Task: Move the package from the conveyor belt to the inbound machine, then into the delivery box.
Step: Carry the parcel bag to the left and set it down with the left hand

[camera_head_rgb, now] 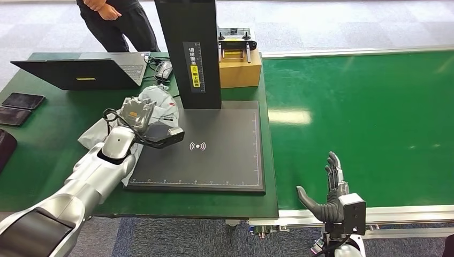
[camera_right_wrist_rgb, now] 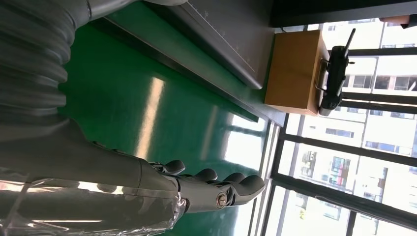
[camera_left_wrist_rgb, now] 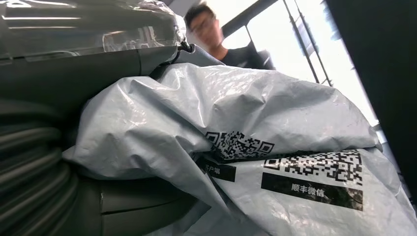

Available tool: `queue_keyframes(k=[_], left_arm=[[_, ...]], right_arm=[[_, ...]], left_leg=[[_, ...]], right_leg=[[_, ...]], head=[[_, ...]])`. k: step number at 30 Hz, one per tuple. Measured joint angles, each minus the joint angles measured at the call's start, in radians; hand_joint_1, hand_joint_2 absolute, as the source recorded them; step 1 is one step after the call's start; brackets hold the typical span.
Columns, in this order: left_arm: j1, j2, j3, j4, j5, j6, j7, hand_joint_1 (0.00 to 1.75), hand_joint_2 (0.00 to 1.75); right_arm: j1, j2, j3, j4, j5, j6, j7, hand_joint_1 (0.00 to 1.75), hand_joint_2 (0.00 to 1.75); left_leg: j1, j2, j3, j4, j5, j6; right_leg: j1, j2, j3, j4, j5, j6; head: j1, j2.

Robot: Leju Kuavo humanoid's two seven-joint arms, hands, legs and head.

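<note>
The grey plastic mailer package [camera_head_rgb: 162, 100] is crumpled at the left edge of the inbound machine's dark scan plate [camera_head_rgb: 219, 160], partly hanging over the green table. My left hand [camera_head_rgb: 138, 119] grips it and is carrying it quickly. Up close, the package [camera_left_wrist_rgb: 255, 147] with its printed QR codes is pressed against the hand's grey palm [camera_left_wrist_rgb: 123, 201]. My right hand [camera_head_rgb: 327, 191] hovers over the near edge of the green conveyor belt [camera_head_rgb: 369, 118], fingers straight and apart, holding nothing. In the right wrist view the right hand [camera_right_wrist_rgb: 211, 189] stretches out over the belt.
The machine's black column [camera_head_rgb: 190, 53] rises at the back of the plate. A cardboard box [camera_head_rgb: 240, 68] with a controller on it stands behind. A laptop [camera_head_rgb: 80, 72], a mouse [camera_head_rgb: 164, 69] and phones [camera_head_rgb: 21, 100] lie on the table at left. A person [camera_head_rgb: 115, 21] stands beyond.
</note>
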Motion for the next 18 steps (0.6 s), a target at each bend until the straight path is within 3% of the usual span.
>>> queue_keyframes(k=[8, 16, 17, 18], left_arm=[[-0.002, 0.075, 0.043, 0.065, 0.054, -0.111, 0.178, 1.75, 1.75], [0.000, 0.130, 0.155, 0.096, 0.113, -0.164, 0.268, 1.75, 1.75], [0.000, 0.135, 0.163, 0.098, 0.109, -0.176, 0.279, 1.64, 1.75], [0.001, 0.140, 0.169, 0.101, 0.104, -0.187, 0.288, 1.25, 1.75]], right_arm=[[0.008, 0.000, 0.000, -0.002, -0.003, -0.028, -0.003, 0.00, 1.75], [0.019, 0.000, 0.002, -0.005, -0.008, -0.037, 0.005, 0.00, 1.75], [0.019, 0.000, 0.003, -0.005, -0.008, -0.038, 0.006, 0.00, 1.75], [0.019, 0.000, 0.004, -0.005, -0.008, -0.039, 0.006, 0.00, 1.75]], left_leg=[[0.000, 0.000, -0.001, 0.000, 0.000, 0.000], [0.001, 0.000, -0.002, 0.000, 0.000, -0.001], [0.001, 0.000, -0.002, 0.000, 0.000, -0.001], [0.001, 0.000, -0.002, 0.000, 0.000, -0.001]], right_leg=[[0.000, 0.001, -0.002, 0.001, 0.000, 0.000], [0.000, 0.000, -0.002, 0.001, 0.000, 0.000], [0.000, 0.000, -0.002, 0.001, 0.000, 0.000], [0.000, 0.000, -0.002, 0.001, 0.000, 0.000]], head=[[0.000, 0.000], [0.000, 0.000], [0.000, 0.000], [0.000, 0.000]])
